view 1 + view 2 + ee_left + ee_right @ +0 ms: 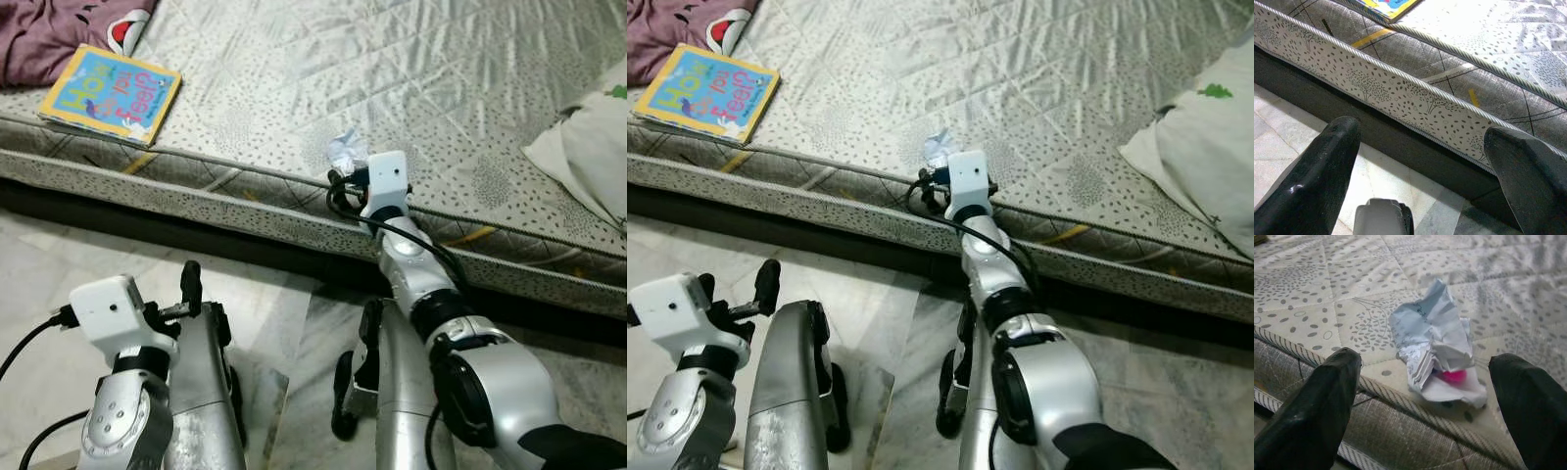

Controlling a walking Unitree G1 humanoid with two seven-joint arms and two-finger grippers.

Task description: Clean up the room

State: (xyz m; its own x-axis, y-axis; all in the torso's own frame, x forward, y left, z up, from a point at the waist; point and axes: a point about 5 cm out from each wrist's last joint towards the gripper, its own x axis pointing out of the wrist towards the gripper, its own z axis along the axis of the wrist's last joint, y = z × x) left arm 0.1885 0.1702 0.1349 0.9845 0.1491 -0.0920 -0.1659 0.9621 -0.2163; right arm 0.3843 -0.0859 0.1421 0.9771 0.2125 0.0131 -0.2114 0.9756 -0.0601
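From the left eye view I see my right arm stretched to the edge of the mattress [294,88], its wrist camera housing just beside a crumpled white paper wad [346,150] that lies on the quilted top near the piped edge. A colourful picture book [113,94] lies well apart toward my left, beside a purple cloth [49,34]; a white pillow [593,147] sits far right. My left gripper [191,294] hangs low over the tiled floor [59,255].

The left wrist view shows that gripper's fingers [1312,176] spread wide, nothing between them, facing the mattress side.

In the right wrist view, the right gripper [1425,401] is spread wide too, its fingers flanking the wad without touching it; a pink spot shows under the paper.
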